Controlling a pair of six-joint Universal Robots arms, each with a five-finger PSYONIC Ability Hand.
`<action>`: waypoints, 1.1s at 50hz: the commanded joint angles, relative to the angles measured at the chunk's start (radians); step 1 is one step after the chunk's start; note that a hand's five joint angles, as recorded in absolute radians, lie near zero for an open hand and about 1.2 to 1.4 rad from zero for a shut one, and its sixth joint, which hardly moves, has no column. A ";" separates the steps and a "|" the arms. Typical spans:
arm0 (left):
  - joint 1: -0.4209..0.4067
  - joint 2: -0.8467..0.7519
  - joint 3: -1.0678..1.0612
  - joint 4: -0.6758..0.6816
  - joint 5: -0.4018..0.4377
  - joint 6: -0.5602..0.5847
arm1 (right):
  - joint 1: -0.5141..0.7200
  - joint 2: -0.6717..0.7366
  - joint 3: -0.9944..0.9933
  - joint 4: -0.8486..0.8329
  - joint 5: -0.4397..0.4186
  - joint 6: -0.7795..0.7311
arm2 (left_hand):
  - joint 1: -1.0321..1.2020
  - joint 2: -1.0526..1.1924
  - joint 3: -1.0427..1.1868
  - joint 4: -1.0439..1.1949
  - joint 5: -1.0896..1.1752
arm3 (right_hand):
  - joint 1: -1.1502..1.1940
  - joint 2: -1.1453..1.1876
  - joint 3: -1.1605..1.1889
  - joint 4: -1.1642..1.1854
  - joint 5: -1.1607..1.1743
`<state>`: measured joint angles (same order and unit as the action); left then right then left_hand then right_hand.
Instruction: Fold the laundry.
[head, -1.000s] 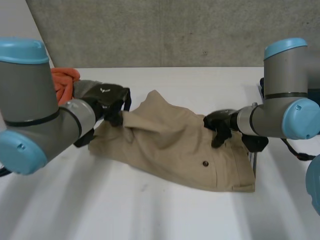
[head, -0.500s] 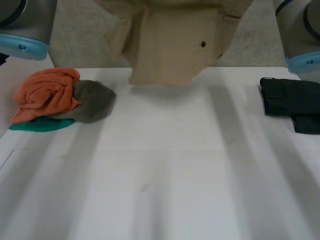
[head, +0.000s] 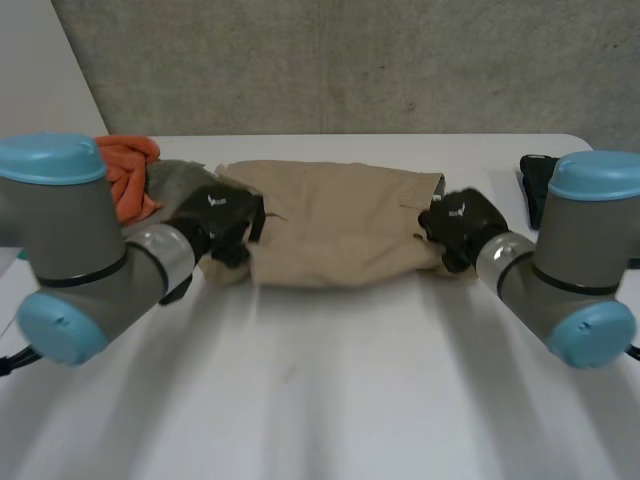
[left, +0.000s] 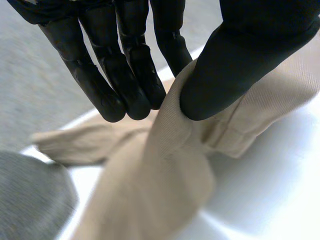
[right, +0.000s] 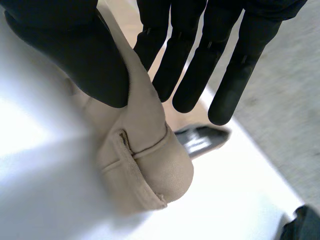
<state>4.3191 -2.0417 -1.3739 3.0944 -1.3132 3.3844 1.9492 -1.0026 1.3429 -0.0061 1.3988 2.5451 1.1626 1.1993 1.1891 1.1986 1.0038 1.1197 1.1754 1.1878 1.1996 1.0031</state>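
A tan garment (head: 335, 225) lies spread on the white table (head: 330, 400), stretched between my two hands. My left hand (head: 222, 215) holds its left end. In the left wrist view the thumb (left: 240, 65) and fingers (left: 125, 80) pinch a fold of the tan cloth (left: 165, 165). My right hand (head: 462, 222) holds the garment's right end. The right wrist view has the thumb (right: 85, 55) pressing a hemmed tan edge (right: 145, 165) against the fingers (right: 200, 70), with a small label (right: 200, 140) beyond it.
An orange cloth (head: 125, 165) and a grey cloth (head: 172, 180) are piled at the back left, close to my left hand; the grey cloth (left: 30, 195) lies just past the pinched fold. A black garment (head: 532, 180) lies at the back right behind my right arm.
The tan garment lay crumpled a second ago, then was lifted high above the table. Now it is back down, spread wider and flatter between both hands.
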 joint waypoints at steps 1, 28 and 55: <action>-0.004 0.152 -0.099 -0.307 0.100 0.125 | 0.002 -0.157 0.076 0.423 0.006 -0.199 | 0.234 0.197 0.207 0.198 0.218 | 0.277 0.221 0.208 0.197 0.219; -0.053 -0.102 0.378 -0.375 -0.072 0.254 | -0.047 -0.093 0.027 0.261 0.052 -0.088 | 0.234 0.197 0.207 0.198 0.218 | 0.277 0.221 0.208 0.197 0.219; -0.124 -0.772 1.283 -0.120 -0.270 0.377 | -0.013 0.311 -0.182 -0.572 0.218 -0.169 | 0.150 0.113 0.123 0.114 0.134 | -0.945 -1.001 -1.013 -1.025 -1.003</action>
<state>4.2019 -2.7868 -0.1003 2.8764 -1.5852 3.7366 1.9301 -0.7498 1.1985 -0.5050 1.6066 2.4079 1.1623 1.1990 1.1890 1.1989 1.0040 0.8011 0.8062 0.8245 0.8549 0.6708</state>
